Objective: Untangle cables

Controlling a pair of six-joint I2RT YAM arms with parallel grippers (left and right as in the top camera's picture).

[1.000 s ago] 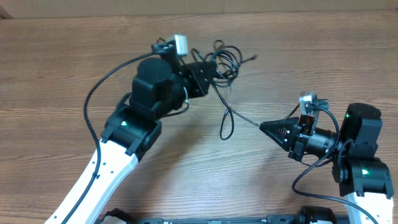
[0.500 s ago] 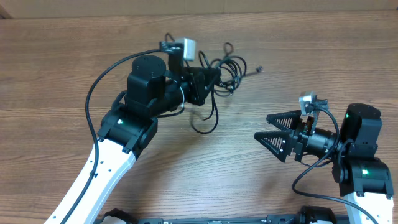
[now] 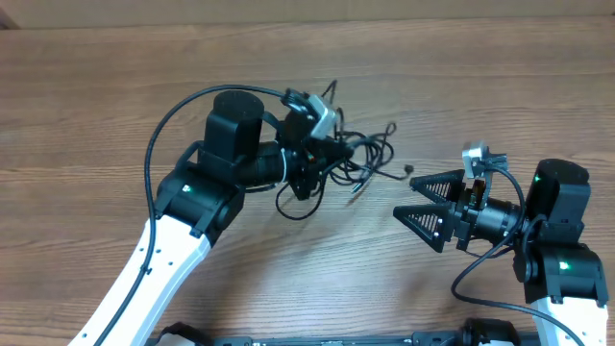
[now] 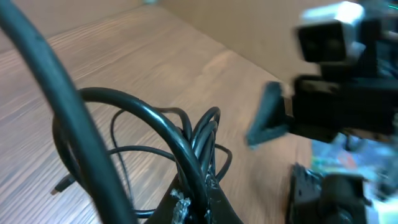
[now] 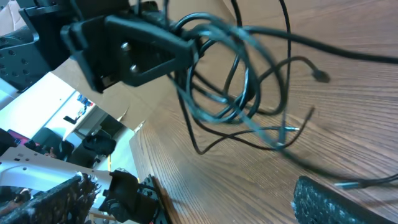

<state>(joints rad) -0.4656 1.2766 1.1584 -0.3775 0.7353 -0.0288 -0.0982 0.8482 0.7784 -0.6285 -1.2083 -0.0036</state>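
Nearest, on the right, the R claw [image 3: 405, 197] stands wide w/ nothing btwn its jaws. It is aimed left at the cables [image 3: 357, 157] but sits apart from them.

Farther in, mid-scene, the L claw [image 3: 312, 165] is closed on the cables where several loops bunch together. The rest spreads right as a loose snarl over the tabletop [image 3: 96, 96], w/ one plug end [image 3: 357, 191] on the near side and another strand reaching far-right. Whether the snarl touches the wood can't be told.

Risks, as judgement only:
- The L claw pinches many strands at once, so a pull by the R claw on a loop, not a free end, would prob. cinch the knot tighter.
- Thin cord vs. broad jaws means the R claw could take two strands, or miss.
- A hard tug may slip the bunch out of the L claw.
- A strand of the held cables runs close by the lens in the left wrist view & could snag.
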